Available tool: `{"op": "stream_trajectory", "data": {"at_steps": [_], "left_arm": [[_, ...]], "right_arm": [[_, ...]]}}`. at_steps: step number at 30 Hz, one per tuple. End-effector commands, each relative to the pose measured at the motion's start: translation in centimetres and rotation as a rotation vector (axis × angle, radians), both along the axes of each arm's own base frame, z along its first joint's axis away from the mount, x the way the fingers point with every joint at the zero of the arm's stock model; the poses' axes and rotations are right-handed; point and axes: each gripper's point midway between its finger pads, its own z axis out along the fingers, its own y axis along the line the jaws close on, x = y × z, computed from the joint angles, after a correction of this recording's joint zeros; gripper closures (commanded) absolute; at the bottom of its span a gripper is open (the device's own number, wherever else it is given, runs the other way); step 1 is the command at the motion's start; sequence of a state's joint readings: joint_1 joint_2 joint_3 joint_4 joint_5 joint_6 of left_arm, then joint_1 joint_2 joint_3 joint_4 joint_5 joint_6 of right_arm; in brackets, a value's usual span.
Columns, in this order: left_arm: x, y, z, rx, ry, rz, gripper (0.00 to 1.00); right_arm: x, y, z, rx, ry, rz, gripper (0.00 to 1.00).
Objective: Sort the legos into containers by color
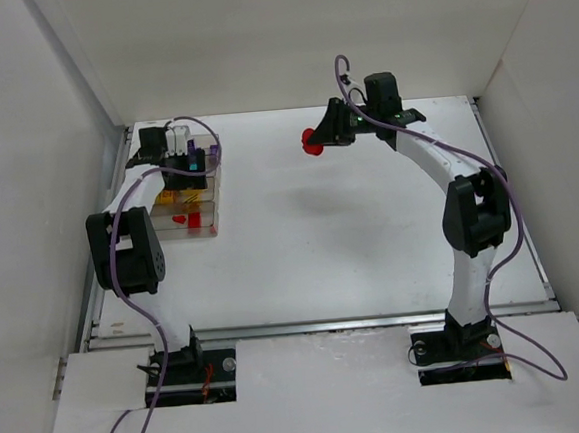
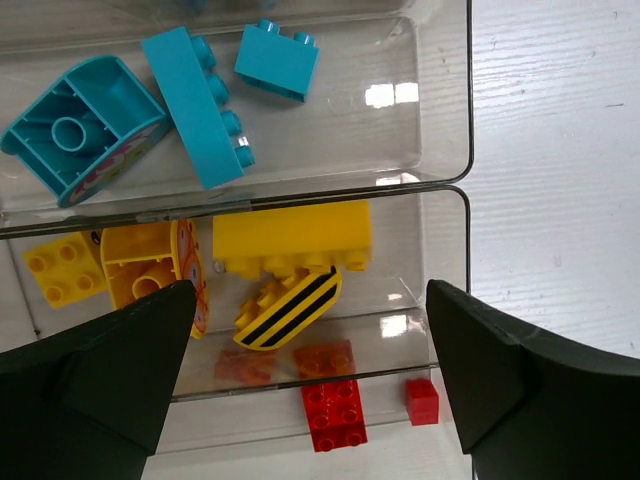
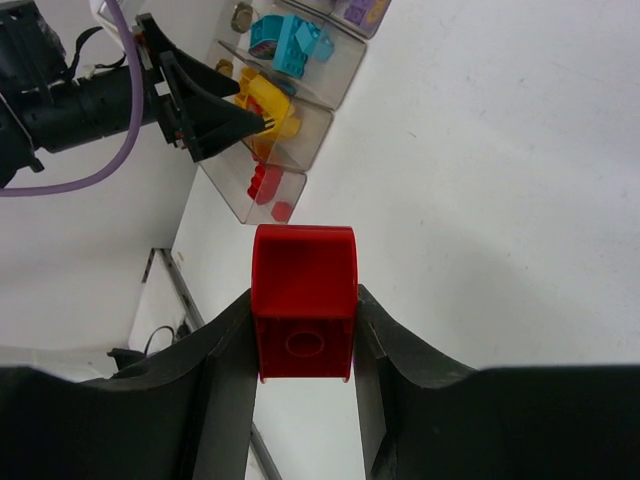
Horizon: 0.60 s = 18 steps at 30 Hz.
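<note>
— Two arms show from overhead; where is each?
— Left tool [image 1: 193,164] hangs over the divided tray [image 1: 217,220] at the upper left. Right tool [image 1: 320,139] sits at the upper middle, well apart from the tray, pinching a red arched brick [image 1: 311,143] above the white worktop [image 1: 372,250].

— And the left wrist view?
— Left tool [image 2: 308,300] stands wide open with nothing between its fingers. Below it, cyan bricks [image 2: 200,110] fill the compartment across the top. Yellow bricks [image 2: 290,235] and a black-striped yellow piece [image 2: 290,310] fill the middle one. Red bricks [image 2: 335,410] lie in the compartment along the bottom edge.

— Right wrist view?
— Right tool [image 3: 303,320] is clamped on the sides of the red arched brick [image 3: 303,290], studs-hollow facing the camera. The tray [image 3: 330,90] lies at the upper left, the left tool [image 3: 245,120] above its yellow section.

— What could go wrong?
— My guess: the brick belongs with the reds, the tray's end section right beside the yellows. A release slightly off would drop it onto the dividing wall or among the yellows. The left tool is parked over that same tray, so the two arms could knock together if it does not clear out. The grip sits on smooth sides, so a jolt might also let the brick slip.
</note>
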State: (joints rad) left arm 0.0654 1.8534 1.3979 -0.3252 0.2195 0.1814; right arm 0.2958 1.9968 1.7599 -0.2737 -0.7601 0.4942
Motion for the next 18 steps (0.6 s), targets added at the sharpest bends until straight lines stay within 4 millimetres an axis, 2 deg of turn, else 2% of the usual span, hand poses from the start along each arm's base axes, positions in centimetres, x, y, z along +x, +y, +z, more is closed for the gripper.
{"op": "stream_trajectory", "data": {"at_steps": [1,2,4,5,7,9,10,11,12,13,14,15,16,17,18], "left_arm": [[1.0,0.3,5.2,-0.003,-0.119,0.035,0.00],[0.7,0.5,4.7,0.014,-0.108,0.034,0.00],[0.4,0.7,5.3,0.025,-0.119,0.043,0.00],[0.1,0.7,5.2,0.025,-0.115,0.044,0.03],[-0.5,0.2,6.7,0.016,-0.151,0.008,0.06],[-1.0,-0.9,8.2,0.025,-0.216,-0.081,0.09],[-1.5,-2.5,10.8,0.048,-0.295,-0.151,0.11],[-1.6,-3.4,12.2,0.080,-0.354,-0.215,0.13],[-2.4,-4.7,12.5,0.136,-0.394,-0.367,0.15],[-3.5,-6.5,15.3,0.169,-0.489,-0.469,0.15],[-4.3,-7.5,16.4,0.199,-0.545,-0.552,0.15],[-5.1,-8.6,17.8,0.230,-0.619,-0.642,0.12],[-6.7,-10.6,17.6,0.216,-0.671,-0.774,0.07],[-8.7,-12.3,20.3,0.302,-0.811,-0.907,0.02],[-9.5,-13.7,21.8,0.327,-0.914,-0.969,0.00]], "right_arm": [[-0.2,0.3,2.6,0.016,-0.065,0.030,1.00],[-0.4,0.3,3.0,0.016,-0.065,0.030,1.00],[-0.6,0.1,3.0,0.008,-0.073,0.025,1.00],[-1.0,-0.1,3.6,0.007,-0.093,0.029,1.00],[-1.6,-0.3,3.6,-0.001,-0.103,0.034,1.00],[-2.8,-0.5,5.0,-0.003,-0.162,0.080,1.00],[-3.5,-0.5,5.5,-0.001,-0.176,0.108,1.00],[-4.0,-0.5,5.8,-0.005,-0.195,0.127,1.00],[-4.8,-0.8,6.5,-0.022,-0.229,0.152,1.00],[-5.4,-0.9,6.6,-0.026,-0.239,0.170,1.00],[-6.0,-0.7,7.0,-0.031,-0.260,0.186,1.00],[-6.8,-0.8,8.0,-0.023,-0.287,0.202,1.00],[-7.7,-0.3,8.6,-0.011,-0.306,0.224,1.00],[-8.8,0.5,9.2,0.010,-0.324,0.263,1.00],[-9.5,0.8,9.2,0.014,-0.334,0.275,1.00]]}}
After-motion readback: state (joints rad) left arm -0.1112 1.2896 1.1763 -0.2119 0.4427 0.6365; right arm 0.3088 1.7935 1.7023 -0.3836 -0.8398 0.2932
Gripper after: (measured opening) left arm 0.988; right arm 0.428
